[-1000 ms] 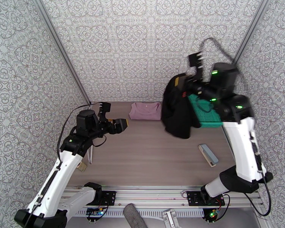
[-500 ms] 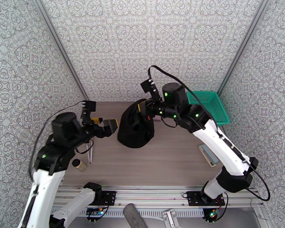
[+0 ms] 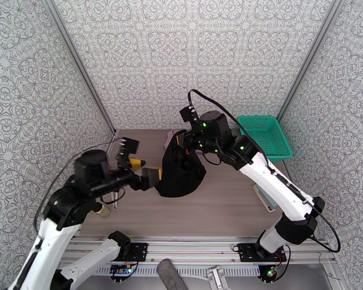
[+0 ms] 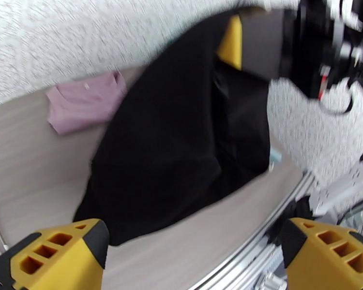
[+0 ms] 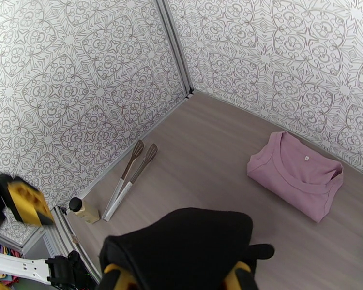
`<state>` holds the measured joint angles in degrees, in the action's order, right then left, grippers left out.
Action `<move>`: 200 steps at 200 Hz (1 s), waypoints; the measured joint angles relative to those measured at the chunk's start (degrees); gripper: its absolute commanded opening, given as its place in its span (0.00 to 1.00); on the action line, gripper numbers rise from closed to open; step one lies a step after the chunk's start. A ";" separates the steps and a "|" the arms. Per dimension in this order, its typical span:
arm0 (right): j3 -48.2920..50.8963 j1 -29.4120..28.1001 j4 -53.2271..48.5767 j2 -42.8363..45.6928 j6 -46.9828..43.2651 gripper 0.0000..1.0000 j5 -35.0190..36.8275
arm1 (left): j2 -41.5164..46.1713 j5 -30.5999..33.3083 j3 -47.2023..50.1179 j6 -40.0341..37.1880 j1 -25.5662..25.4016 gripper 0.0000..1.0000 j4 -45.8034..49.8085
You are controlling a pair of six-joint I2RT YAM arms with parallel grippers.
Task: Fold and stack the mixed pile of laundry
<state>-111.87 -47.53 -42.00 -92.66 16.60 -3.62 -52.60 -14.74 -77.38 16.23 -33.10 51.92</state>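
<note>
- Large plain black cloth garment (image 3: pixel 181 170): soft, limp, bunched; your right gripper (image 3: pixel 183 140) is clamped on its top, hem on the wood-grain table (image 3: pixel 220 199).
- Dusty mauve-pink shirt (image 5: pixel 297 175): folded flat, at the table's far edge.
- Your left gripper (image 3: pixel 147 170): jaws apart, beside the black hem.

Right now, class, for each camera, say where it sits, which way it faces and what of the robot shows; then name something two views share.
Top external: above and behind the bases, looking down on the table; both arms show.
Left wrist: on the left arm, facing across the table at the hanging black garment; the open left gripper frames the bottom edge.
Right wrist: held high, looking down past the right gripper, shut on the black garment.
Shared: both wrist views show the pink shirt.
</note>
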 measured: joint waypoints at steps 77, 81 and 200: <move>0.07 0.00 -0.04 -0.02 0.17 0.00 0.00 | -11.56 21.03 0.00 0.28 -12.13 0.99 -5.14; 0.07 0.00 -0.04 -0.02 0.17 0.00 -0.02 | -11.74 21.64 0.00 0.35 -12.28 0.99 -5.38; 2.34 -0.07 -0.13 0.02 0.17 0.00 0.00 | -8.72 31.26 0.61 0.07 -6.51 0.69 -5.51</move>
<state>-109.54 -47.59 -42.13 -92.64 16.78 -3.62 -61.32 16.51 -76.77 16.29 -39.62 46.41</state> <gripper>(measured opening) 0.061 0.755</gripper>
